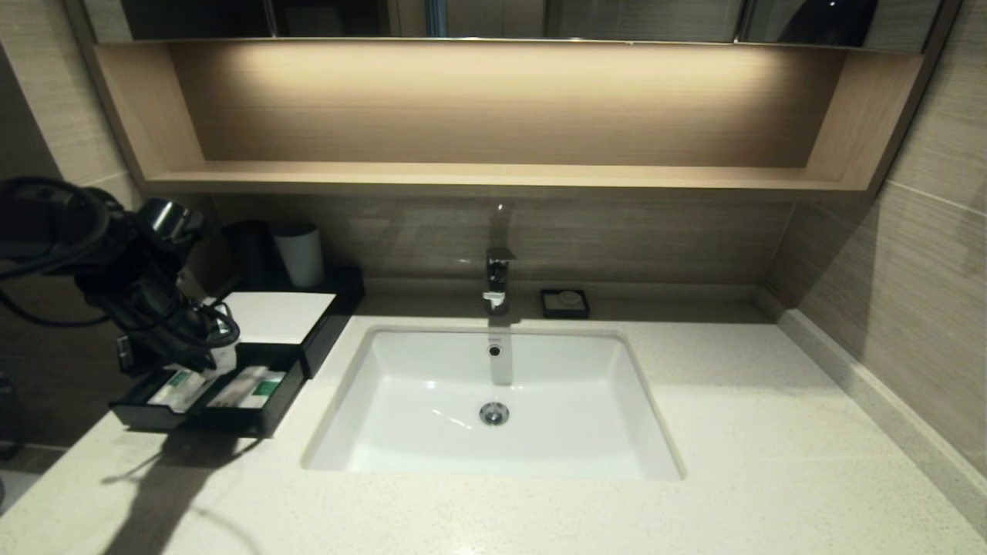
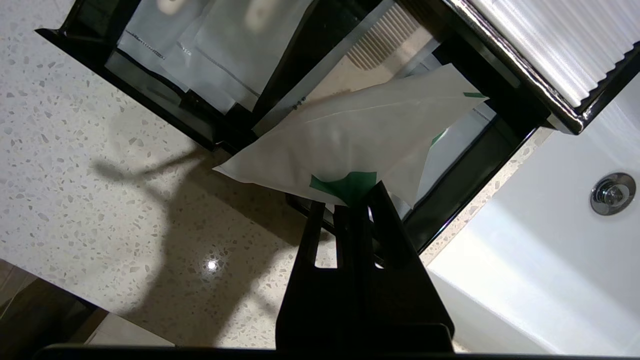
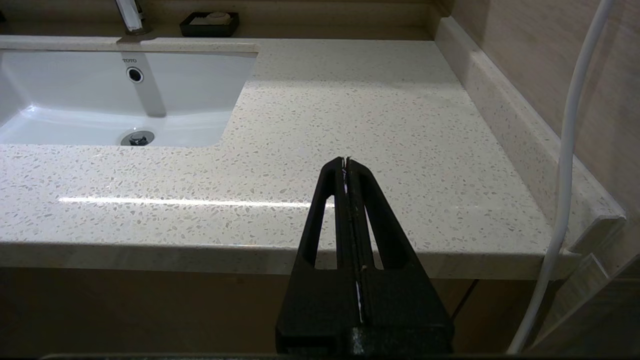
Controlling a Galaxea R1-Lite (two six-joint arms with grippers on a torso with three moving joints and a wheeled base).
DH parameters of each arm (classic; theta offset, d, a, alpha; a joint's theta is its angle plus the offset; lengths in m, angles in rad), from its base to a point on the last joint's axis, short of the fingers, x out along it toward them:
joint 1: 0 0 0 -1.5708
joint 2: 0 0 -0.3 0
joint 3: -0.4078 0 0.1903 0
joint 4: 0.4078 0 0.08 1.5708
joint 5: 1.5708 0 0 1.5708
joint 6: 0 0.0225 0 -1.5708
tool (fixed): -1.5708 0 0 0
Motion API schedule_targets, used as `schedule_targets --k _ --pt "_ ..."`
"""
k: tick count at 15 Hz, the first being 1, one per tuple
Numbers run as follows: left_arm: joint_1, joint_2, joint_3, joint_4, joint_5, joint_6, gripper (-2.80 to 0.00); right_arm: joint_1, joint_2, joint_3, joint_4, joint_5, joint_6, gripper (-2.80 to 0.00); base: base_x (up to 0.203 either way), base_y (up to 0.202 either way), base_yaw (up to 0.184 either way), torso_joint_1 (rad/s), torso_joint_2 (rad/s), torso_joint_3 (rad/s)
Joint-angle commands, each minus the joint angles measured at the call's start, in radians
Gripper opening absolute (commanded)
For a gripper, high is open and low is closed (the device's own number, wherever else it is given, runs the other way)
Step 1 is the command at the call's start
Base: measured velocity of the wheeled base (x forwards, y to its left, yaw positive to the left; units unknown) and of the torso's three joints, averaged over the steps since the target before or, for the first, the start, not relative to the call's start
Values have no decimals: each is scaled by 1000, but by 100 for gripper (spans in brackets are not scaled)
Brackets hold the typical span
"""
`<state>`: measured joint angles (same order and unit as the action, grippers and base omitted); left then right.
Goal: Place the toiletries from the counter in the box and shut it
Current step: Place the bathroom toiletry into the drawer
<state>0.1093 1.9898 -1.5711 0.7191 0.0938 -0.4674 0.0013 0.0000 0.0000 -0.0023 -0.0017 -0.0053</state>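
Sachet (image 2: 350, 135), small and white with a green label, hanging pinched by one corner in left gripper (image 2: 350, 202), jaws pressed tight together on that green-marked edge. Dangling tilted over the pulled-out drawer (image 1: 254, 416) of the black box (image 1: 320, 331), lower corner reaching past the drawer's front wall above the speckled tabletop (image 1: 694, 432); whether touching the drawer rim, cannot tell. Already lying inside the drawer, flat wrapped packets (image 1: 250, 385), one of them holding a comb, side by side in separate compartments split by a black divider (image 2: 290, 75). Sitting at the left end of the tabletop, just beside the white sink basin (image 1: 493, 401), the box showing its white panel (image 1: 281, 316) on top and its drawer standing open toward the front edge. Hovering above the drawer's left part in the head view, left arm with its cables casting a dark shadow (image 1: 170, 493) across the stone below.

Waiting low off the front edge of the tabletop on the sink's right side, right gripper (image 3: 346, 162), fingers shut flat against each other and gripping nothing.

Standing behind the box against the wall, a grey cup (image 1: 299, 254). Rising behind the basin, a chrome faucet (image 1: 497, 277), with a small black soap dish (image 1: 564, 303) just beside it. Running along the wall above, a light wooden shelf (image 1: 493, 179).
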Motion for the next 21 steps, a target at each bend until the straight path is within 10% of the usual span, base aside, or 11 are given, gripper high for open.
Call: schedule_targets --k 1,21 --pt "1 26 -6 5 0 -3 -280 0 -2 2 -1 0 1 -280 0 0 0 0 0 0" --pt "1 142 -29 2 0 -5 -280 0 -2 2 -1 0 1 -280 0 0 0 0 0 0"
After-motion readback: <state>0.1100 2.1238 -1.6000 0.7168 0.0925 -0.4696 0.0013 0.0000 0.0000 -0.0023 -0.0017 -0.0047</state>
